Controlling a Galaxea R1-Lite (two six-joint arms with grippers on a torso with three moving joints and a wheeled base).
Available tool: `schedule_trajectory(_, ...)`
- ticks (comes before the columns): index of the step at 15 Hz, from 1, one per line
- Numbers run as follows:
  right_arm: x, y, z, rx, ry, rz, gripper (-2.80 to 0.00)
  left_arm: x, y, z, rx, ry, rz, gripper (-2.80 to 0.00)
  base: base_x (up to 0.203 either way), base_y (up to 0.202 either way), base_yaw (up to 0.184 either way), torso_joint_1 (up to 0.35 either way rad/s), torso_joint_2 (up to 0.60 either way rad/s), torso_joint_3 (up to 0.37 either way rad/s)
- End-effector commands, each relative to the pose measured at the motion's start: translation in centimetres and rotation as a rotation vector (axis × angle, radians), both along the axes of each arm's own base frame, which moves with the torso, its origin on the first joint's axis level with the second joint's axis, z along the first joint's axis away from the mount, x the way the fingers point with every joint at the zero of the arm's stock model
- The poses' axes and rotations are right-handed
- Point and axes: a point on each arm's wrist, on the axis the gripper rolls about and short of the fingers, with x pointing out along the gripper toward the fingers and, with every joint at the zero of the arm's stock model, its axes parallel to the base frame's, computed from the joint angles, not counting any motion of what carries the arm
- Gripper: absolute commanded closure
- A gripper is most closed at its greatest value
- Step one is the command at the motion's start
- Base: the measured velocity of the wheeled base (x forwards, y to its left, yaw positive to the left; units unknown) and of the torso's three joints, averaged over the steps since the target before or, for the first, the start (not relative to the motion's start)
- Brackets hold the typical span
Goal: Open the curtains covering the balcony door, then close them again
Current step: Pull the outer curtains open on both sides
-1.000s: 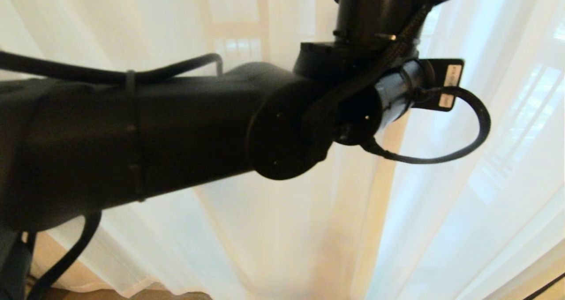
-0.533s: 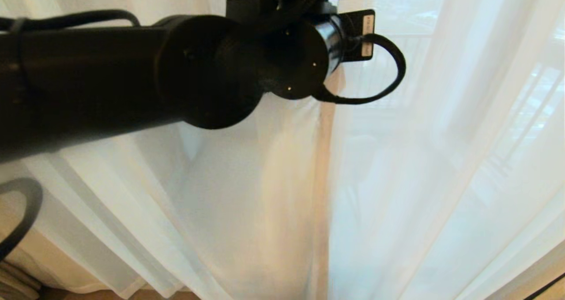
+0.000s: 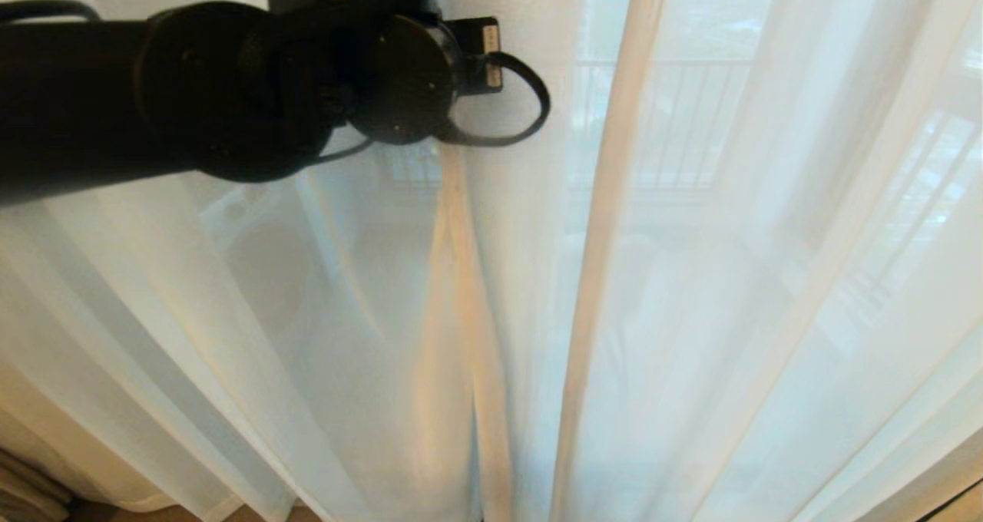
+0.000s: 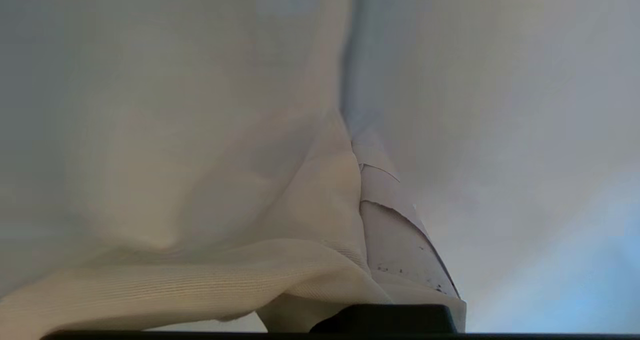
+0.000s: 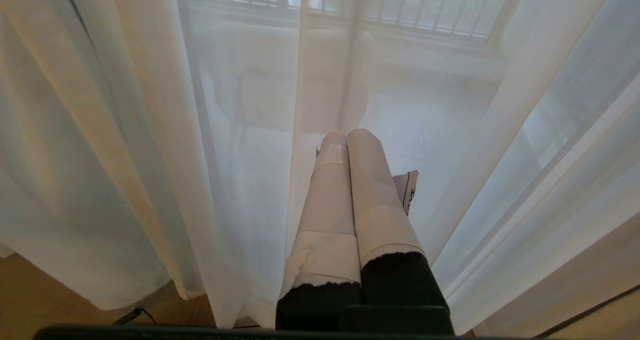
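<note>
The thin sheer white see-through curtains (image 3: 691, 292) fill the head view from edge to edge in vertical folds, with a cream-beige hem fold (image 3: 607, 223) running top to bottom just right of centre. Through the fabric, a railing with vertical bars (image 3: 676, 115) shows faintly in the upper centre-right. The black left arm (image 3: 192, 92) crosses the upper left of the frame, a looped black cable (image 3: 530, 107) at its end. In the left wrist view, the left pincer (image 4: 362, 180) is closed on a bunched fold of the curtains, its tape-wrapped fingers (image 4: 395, 230) partly buried in fabric. In the right wrist view, the right pincer (image 5: 347, 137) sits at lower centre, its tape-wrapped fingers pressed together and holding nothing, pointing at the curtains. No containers are in view.
</note>
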Motion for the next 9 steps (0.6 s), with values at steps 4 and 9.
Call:
schedule_trajectory(4, 0.0, 0.0, 0.0, 0.000, 0.001, 0.001, 0.00, -0.6, 4.9, 0.6, 0.016, 0.010, 0.105, 0.00, 0.000, 0.000, 0.000, 0.000, 0.00, 0.000)
schedule_trajectory(9, 0.0, 0.0, 0.0, 0.000, 0.001, 0.001, 0.00, -0.5, 5.1, 0.4, 0.029, 0.021, 0.104, 0.00, 0.000, 0.000, 0.000, 0.000, 0.00, 0.000)
